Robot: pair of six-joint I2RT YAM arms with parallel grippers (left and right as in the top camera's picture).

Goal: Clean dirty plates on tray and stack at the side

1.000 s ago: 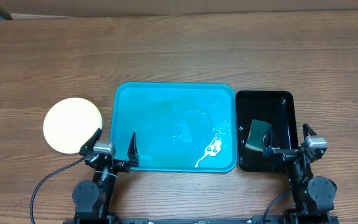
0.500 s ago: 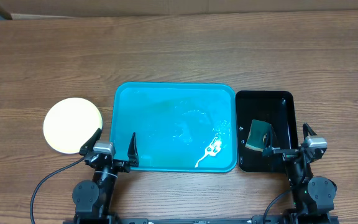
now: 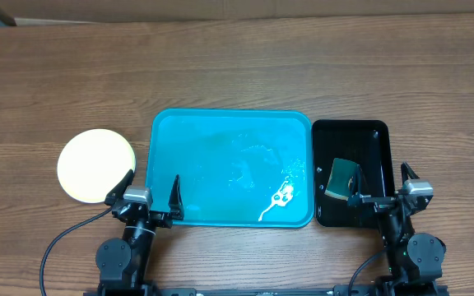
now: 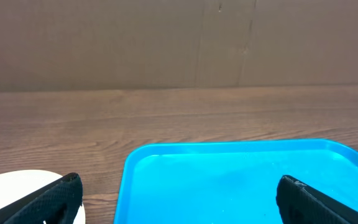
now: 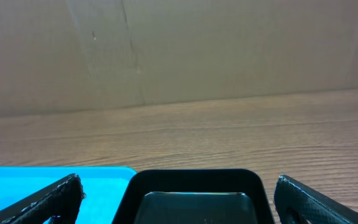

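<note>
- A round pale yellow plate (image 3: 96,164) is seen lying flat on the table (image 3: 237,66), just off the tray's (image 3: 204,156) left edge and not touching it. Whether more plates are stacked under it can't be told from above.
- Nothing plate-like is seen on the blue tray. Only wet-looking streaks and a whitish squiggle (image 3: 280,198) are spotted near its front right corner; what that stuff is can't be made out.
- A smaller black tray (image 3: 352,136) is parked right against the blue one's right side, with a green sponge (image 3: 343,178) sitting in its front half.
- The left end effector (image 3: 154,176) is held raised at the table's front edge with its fingers spread wide apart and nothing gripped. One finger is by the plate's near rim and the other is over the tray's front left corner.
- In the left wrist view the same spread is confirmed (image 4: 179,202), with a bit of plate (image 4: 17,186) beside the left finger and the tray (image 4: 229,174) in between.
- The right end effector (image 3: 382,167) is likewise spread wide and empty, straddling the black tray's front right part, with one finger just beside the sponge.
- From the right wrist (image 5: 179,199), the black tray (image 5: 194,177) is framed between the fingers and a corner of blue tray (image 5: 104,186) is caught on the left.
- A black cable (image 3: 64,238) is looped across the table by the left arm's base.
</note>
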